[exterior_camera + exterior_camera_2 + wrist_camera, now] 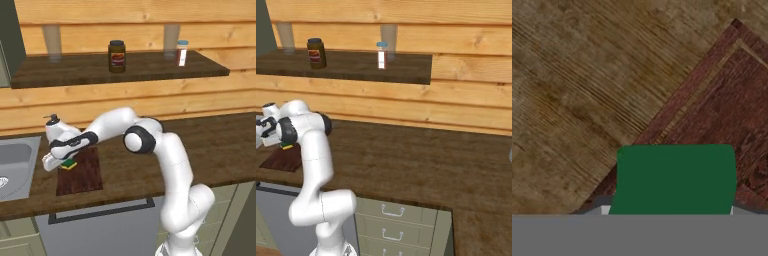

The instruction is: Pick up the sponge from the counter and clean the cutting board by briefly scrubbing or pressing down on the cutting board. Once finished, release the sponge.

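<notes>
Green-topped, the sponge [69, 164] sits in our gripper [66, 163], jaws clamped on its soft, light sides, over the cutting board's [82, 175] ten o'clock corner, so we'd press gently.

counter [210, 145] w/ sink [15, 165], cutting board [82, 175], soap bottle [52, 120]

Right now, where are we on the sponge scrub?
Done: the sponge is off the counter and over the cutting board, near its left edge. In hand: the gripper is at the sponge, low on the board; the hand view puts its green top over the board's edge. Actual contact is unclear. Left: finish the scrub, then release.
</notes>
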{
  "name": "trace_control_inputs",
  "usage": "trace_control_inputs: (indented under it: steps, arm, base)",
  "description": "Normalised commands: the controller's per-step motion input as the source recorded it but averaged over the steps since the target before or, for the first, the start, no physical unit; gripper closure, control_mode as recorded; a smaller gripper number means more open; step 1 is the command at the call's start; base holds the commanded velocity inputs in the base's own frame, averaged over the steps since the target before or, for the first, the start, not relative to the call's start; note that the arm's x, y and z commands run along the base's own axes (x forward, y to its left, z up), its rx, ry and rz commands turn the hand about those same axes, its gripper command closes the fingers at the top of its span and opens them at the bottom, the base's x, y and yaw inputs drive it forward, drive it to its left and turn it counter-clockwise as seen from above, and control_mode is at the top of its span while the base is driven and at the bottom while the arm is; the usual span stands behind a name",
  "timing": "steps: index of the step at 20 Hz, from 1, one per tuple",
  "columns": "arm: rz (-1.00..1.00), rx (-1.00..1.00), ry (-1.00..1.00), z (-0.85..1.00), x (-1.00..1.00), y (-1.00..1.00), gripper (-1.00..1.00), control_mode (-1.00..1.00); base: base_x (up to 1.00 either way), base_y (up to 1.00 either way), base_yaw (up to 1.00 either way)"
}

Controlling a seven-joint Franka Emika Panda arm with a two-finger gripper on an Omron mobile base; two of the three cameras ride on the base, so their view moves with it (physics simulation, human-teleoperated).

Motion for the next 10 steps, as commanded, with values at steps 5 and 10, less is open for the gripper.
trace_control_inputs:
  steps: [5, 10]
  arm:
    - [0.00, -0.02, 0.02, -0.47, -1.00, 1.00, 1.00, -1.00]
    - [-0.23, 0.01, -0.24, -0.95, -0.95, -0.31, 1.00, -1.00]
  base:
    - [0.00, 0.00, 0.00]
    - [0.00, 0.00, 0.00]
